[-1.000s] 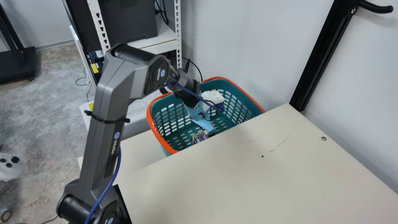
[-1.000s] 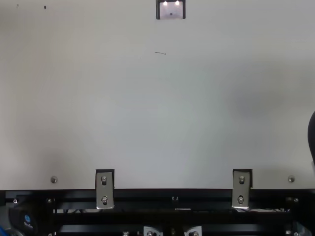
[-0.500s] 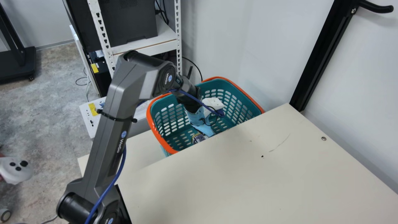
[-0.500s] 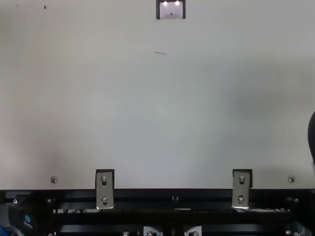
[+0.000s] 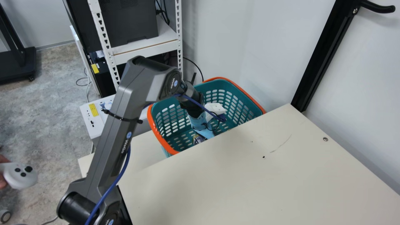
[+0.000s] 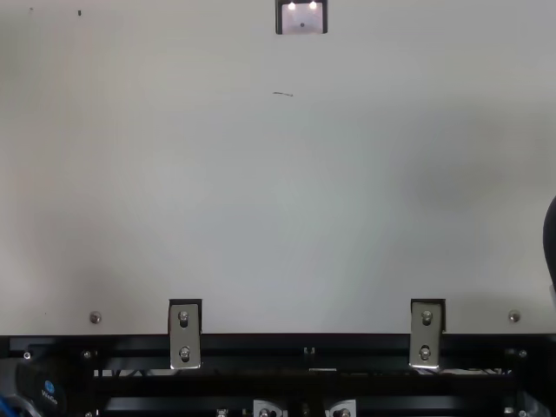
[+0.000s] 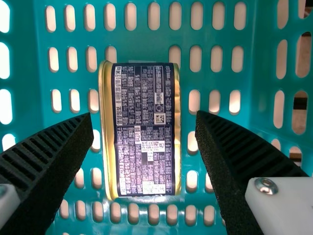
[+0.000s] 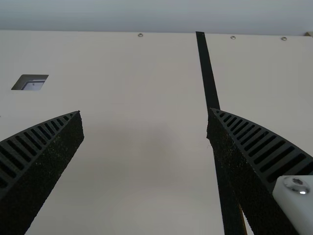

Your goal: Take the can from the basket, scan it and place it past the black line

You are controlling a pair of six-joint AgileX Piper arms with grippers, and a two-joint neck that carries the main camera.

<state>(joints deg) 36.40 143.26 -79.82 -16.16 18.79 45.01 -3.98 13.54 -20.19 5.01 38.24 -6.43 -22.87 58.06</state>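
The can (image 7: pixel 146 129) looked like smooth, gold-toned metal with a glossy sheen, the perforated basket (image 7: pixel 259 73) like smooth plastic with a slight shine, the desk (image 5: pixel 250 181) was smooth and mostly matt, and the brackets (image 6: pixel 184 336) were of shiny metal.

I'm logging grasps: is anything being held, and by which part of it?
Nothing is held: the left gripper is open by the can in the basket; the right gripper is open.

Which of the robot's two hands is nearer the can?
The left gripper: its fingers are open above the can, inside the teal basket. The right gripper is open too, but over the cream table with the black line.
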